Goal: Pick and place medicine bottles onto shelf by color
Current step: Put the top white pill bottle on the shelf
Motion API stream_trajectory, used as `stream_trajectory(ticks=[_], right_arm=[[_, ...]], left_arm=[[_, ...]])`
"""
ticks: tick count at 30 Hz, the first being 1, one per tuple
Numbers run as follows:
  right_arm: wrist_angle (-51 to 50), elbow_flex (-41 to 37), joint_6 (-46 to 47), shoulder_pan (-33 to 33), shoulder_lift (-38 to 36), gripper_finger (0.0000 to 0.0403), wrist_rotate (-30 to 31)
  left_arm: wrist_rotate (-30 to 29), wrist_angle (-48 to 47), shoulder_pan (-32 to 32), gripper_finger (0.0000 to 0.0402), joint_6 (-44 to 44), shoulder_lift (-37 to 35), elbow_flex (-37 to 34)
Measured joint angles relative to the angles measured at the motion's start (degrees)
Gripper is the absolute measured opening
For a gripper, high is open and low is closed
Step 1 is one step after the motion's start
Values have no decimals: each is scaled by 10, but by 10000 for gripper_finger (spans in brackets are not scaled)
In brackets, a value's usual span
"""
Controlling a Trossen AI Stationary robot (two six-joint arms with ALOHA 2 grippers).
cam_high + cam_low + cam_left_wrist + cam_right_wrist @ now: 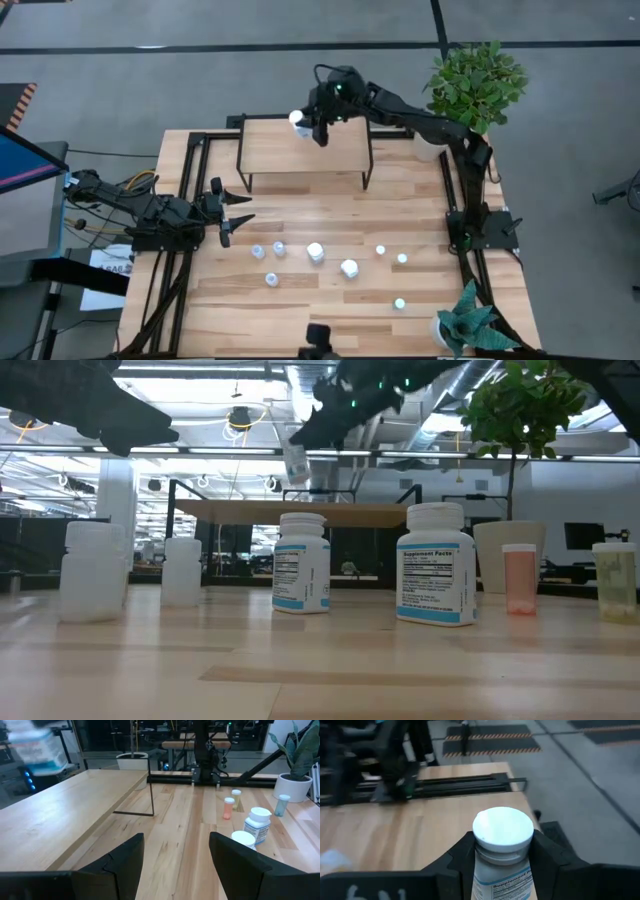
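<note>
My right gripper (pixel 306 122) reaches over the far part of the shelf (pixel 300 150), a small light-wood top on thin black legs, and is shut on a larger white bottle (pixel 297 120) with a blue-edged label. The low view shows this bottle (pixel 295 461) above the shelf top (pixel 330 513). My left gripper (pixel 236 208) is open and empty at the table's left, pointing toward the table's right. Several bottles stand on the table in front of the shelf: two larger white ones (pixel 315 252) (pixel 349 268) and smaller ones (pixel 258 251) (pixel 380 250). My right gripper pinches the white bottle's body just under its white cap (pixel 490 857) between the two fingers (pixel 547 857), one on each side. The cap (pixel 502 826) sticks out past the fingertips. The bottle is lifted clear above the shelf top, tilted.
A leafy plant in a white pot (pixel 478 85) stands at the far right corner, another potted plant (pixel 470 325) at the near right. Black frame rails (pixel 185 200) run along the table's left and right sides. The left wrist view shows an orange-tinted bottle (pixel 228 808) and a pale-blue one (pixel 281 805).
</note>
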Motion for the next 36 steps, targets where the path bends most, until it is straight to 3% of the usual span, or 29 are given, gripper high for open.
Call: stream_trajectory(ticks=[3,21,36], right_arm=[[44,-26,1,-4,1,151,0],[49,-69,-27,-8,0,164,0],[49,-69,-29,-11,6,231,5]], left_arm=[[0,0,0,214,0,0,0],[0,0,0,214,4,0,0],[0,0,0,214,0,0,0]])
